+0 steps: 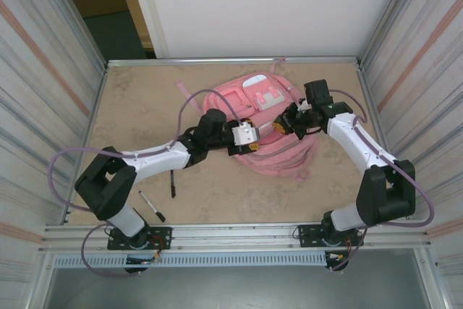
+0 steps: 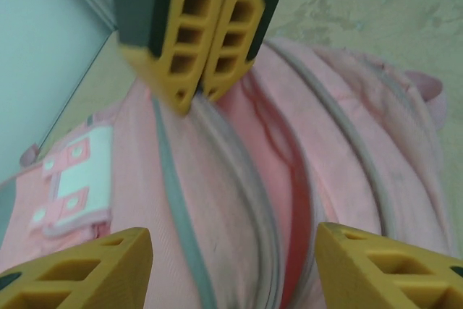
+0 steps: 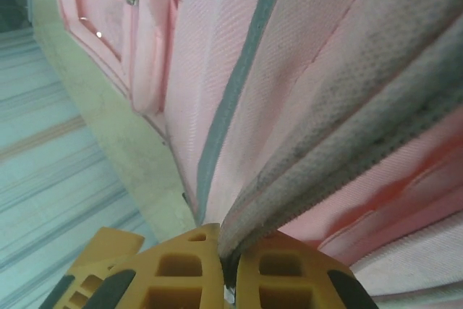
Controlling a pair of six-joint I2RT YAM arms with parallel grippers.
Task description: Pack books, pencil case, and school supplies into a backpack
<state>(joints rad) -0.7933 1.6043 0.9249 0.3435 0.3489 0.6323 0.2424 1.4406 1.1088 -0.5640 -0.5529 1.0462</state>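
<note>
The pink backpack lies flat at the back middle of the table, its white and light-blue patches facing up. My right gripper is shut on the backpack's grey zip edge, which runs up out of the closed jaws. My left gripper hovers open just over the backpack, its yellow fingers wide apart with nothing between them. The right gripper faces it from close by. A black pen and a white marker lie on the table near the left arm. The books and pencil case are hidden.
Metal rails edge the table on all sides, with corrugated walls left and right. The left arm's purple cable loops over the backpack area. Bare tabletop lies left of and in front of the backpack.
</note>
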